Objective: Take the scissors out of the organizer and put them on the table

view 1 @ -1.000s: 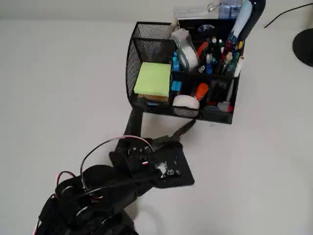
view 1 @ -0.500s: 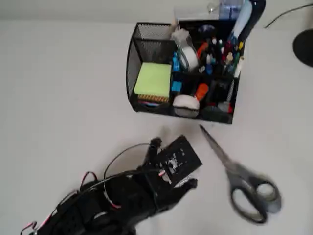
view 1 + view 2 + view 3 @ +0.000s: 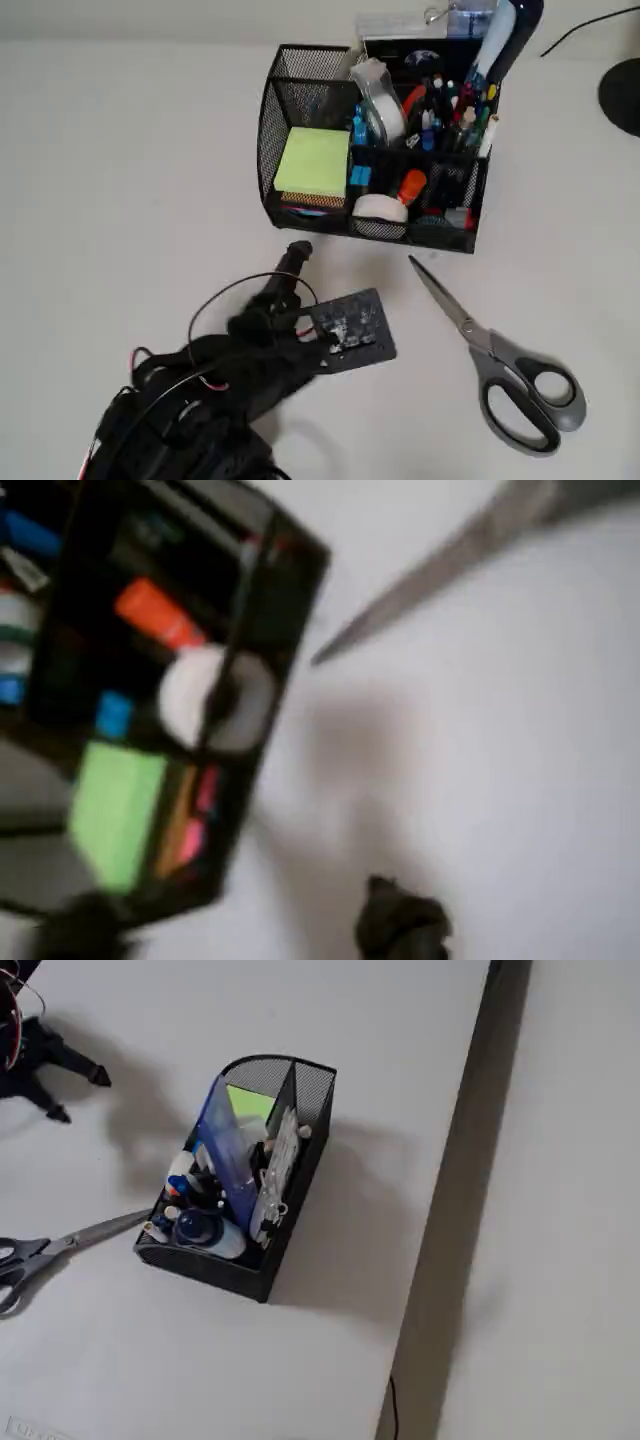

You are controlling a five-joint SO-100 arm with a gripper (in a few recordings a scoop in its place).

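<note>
Overhead view: organizer (image 3: 375, 150) toward bench (image 3: 120, 150) far edge. Scissors (image 3: 495, 355) flat on bench nearer the near-right corner, tips toward organizer, apart from it. Arm near-left.

A dark gap (image 3: 455, 1210) is running along the surface's far edge, well away from the arm, with a pale floor (image 3: 560, 1260) lying beyond.

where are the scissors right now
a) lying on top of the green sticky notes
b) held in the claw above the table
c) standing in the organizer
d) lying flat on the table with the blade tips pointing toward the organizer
d: in the overhead view the scissors lie flat on the table, blade tips toward the organizer and handles away from it, and the claw is apart from them, holding nothing.
</note>
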